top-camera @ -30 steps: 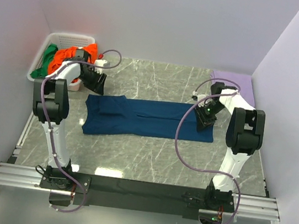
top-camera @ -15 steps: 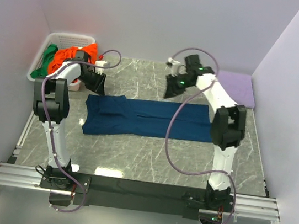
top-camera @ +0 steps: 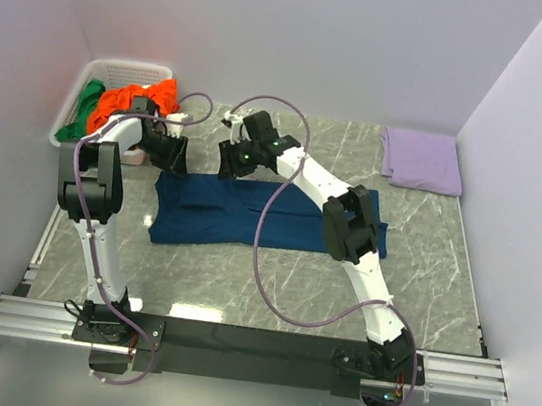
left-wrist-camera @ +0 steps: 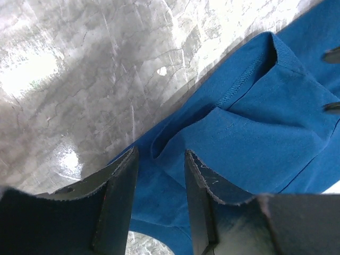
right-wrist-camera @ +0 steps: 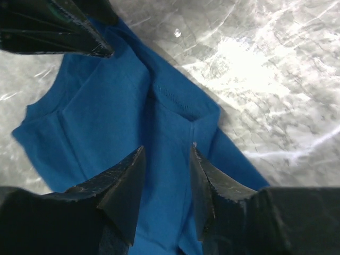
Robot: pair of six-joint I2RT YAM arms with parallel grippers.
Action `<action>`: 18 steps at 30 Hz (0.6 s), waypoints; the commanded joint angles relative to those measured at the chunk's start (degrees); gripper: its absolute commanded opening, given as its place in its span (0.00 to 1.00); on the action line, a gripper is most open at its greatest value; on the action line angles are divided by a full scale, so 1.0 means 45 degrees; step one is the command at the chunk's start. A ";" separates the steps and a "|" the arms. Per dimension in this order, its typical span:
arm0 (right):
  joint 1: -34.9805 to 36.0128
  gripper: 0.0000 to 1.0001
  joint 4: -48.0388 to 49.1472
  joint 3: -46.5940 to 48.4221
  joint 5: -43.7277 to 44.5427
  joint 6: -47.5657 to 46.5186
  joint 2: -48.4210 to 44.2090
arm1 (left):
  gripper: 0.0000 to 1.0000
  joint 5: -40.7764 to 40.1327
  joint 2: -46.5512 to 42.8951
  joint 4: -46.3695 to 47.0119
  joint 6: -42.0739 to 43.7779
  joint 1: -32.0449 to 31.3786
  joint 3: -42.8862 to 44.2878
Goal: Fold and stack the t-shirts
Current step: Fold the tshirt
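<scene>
Both the left jaws and the right jaws stand part open with nothing between them, each poised just above the far edge of the navy t-shirt (top-camera: pixel 249 215) at its left end. That shirt lies as a long folded band across the middle of the bench (top-camera: pixel 238 294), roughly parallel to the near edge. The orange t-shirt (top-camera: pixel 129 100) and green t-shirt (top-camera: pixel 85 103) are heaped in the white basket (top-camera: pixel 118 68) at the far left corner, and a purple cloth (top-camera: pixel 420 160) lies folded at the far right corner.

The nearest hazard, I judge, is the jaws themselves. Each wrist view shows the other's fingertips at its margin, so closing on the same stretch of hem could knock them together. The cloth under the left jaws is layered, with a fold and a seam showing. A shallow pinch would likely take only the top layer, and a lift would then open the fold rather than carry it. The right arm (top-camera: pixel 344 223) reaches across from the right side and hangs over the shirt's right half, so a low sweep, or its trailing cable (top-camera: pixel 259 252), could drag and rumple the band. Grips taken at uneven heights would skew the next fold.
</scene>
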 commanded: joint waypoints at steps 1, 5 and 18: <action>0.0037 0.47 0.1077 0.0765 0.1219 0.0204 0.0212 | 0.45 0.0489 -0.0526 0.0287 -0.0152 0.0149 -0.0048; 0.0310 0.47 0.1077 0.1077 0.1883 -0.0089 0.0583 | 0.44 0.0626 -0.0467 0.0345 -0.0112 0.0247 -0.0028; 0.0701 0.46 -0.0211 0.2191 0.2549 -0.0051 0.1579 | 0.43 0.0841 -0.0135 0.0033 0.0063 0.0364 0.0343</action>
